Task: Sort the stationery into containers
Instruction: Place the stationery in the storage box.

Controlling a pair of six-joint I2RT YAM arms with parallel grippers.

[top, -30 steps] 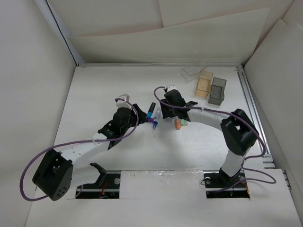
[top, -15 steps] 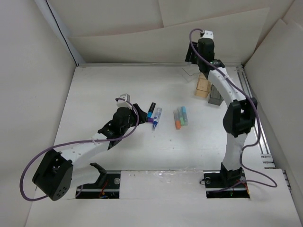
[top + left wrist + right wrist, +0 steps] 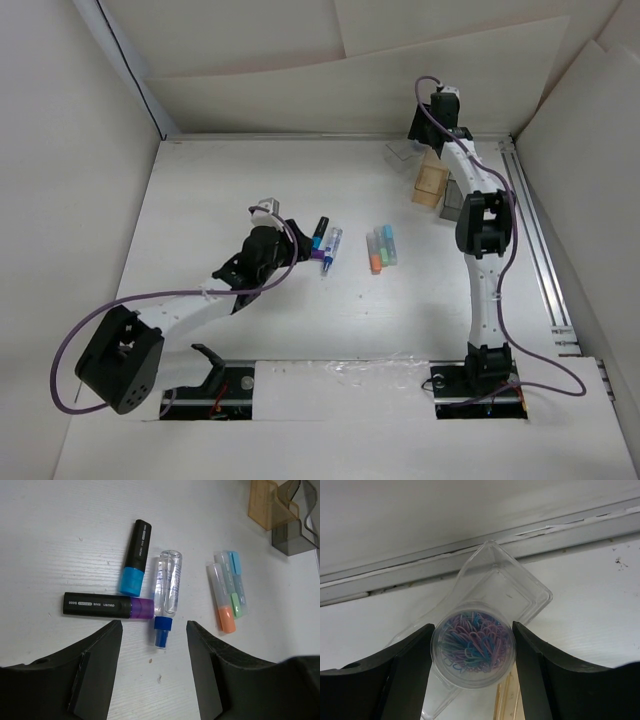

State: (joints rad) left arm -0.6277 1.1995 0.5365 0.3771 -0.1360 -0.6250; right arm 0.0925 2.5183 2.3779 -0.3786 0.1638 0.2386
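White table [image 3: 200,190], pale walls [image 3: 60,150], left gripper [image 3: 154,627] spread, right gripper [image 3: 472,630] clamping paperclip tub [image 3: 472,652]

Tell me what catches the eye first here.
The right gripper, stretched to the far right corner, grips a round tub of coloured paper clips over a clear plastic container. In the middle, the open left gripper hovers by a cluster of stationery.
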